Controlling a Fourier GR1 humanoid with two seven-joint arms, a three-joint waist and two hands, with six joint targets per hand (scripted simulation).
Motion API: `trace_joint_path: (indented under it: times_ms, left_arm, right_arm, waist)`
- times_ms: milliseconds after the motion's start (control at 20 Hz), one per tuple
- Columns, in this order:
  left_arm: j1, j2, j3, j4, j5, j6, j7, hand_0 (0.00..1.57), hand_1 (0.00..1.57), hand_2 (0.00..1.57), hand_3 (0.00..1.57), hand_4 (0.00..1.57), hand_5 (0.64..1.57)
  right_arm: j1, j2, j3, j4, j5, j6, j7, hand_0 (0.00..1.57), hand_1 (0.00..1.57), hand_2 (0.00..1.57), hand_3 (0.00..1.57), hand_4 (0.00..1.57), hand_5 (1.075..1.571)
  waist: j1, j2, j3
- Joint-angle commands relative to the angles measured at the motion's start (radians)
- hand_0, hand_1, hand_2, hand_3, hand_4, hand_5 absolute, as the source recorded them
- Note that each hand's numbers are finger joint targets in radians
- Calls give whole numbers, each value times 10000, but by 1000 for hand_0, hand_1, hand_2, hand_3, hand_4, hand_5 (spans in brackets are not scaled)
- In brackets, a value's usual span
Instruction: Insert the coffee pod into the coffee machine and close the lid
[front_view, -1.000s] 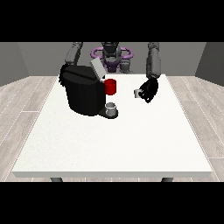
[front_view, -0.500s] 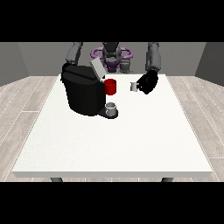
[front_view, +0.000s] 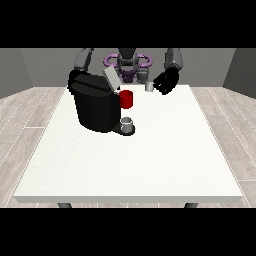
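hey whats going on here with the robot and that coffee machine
The robot is loading a coffee machine that stands on the white table. The hand at the view's right holds a small pale coffee pod up in the air, to the right of the machine and apart from it. The machine's lid is tilted open, and a grey cup sits at its base. The pod is not yet in the machine. The other hand is hidden behind the machine.

White table (front_view: 150, 165) on dark legs (front_view: 64, 205), centre of room. Floor (front_view: 25, 125) pale grey wood planks. Walls (front_view: 30, 67) plain grey, darker toward the corners. Lighting even.
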Motion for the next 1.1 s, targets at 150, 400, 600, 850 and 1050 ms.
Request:
trace_joint_path:
  times_ms: [150,400,600,850,1050]
  left_arm:
    - [124,-759,-435,-944,-155,-336,550,1461,1461,1471,1425,629,1571]
    - [-976,-1098,-171,-1469,183,-835,1738,1365,1365,1412,1359,658,1571]
    - [-1655,-593,506,-1322,482,-679,1707,1413,1413,1443,1370,624,1571]
    - [-2272,-347,859,-1053,609,-744,2055,1352,1352,1398,1316,611,1571]
    - [-2743,-672,825,-983,483,-307,2530,1454,1454,1467,1359,653,1571]
  right_arm:
    - [-119,-46,-154,373,91,-398,138,0,0,0,0,173,1571]
    - [-375,-448,-663,1180,-351,191,-493,0,0,0,0,213,1571]
    - [-695,-818,-742,954,-578,688,-452,0,0,0,0,232,1571]
    - [-852,-316,-246,913,-292,669,-1133,0,0,0,0,136,1571]
    - [-1613,-774,-498,1321,-648,1351,-1009,0,0,0,0,0,1571]
  waist:
    - [315,-478,1]
    - [381,-345,5]
    - [-143,343,3]
    - [-399,933,3]
    - [-462,1451,6]
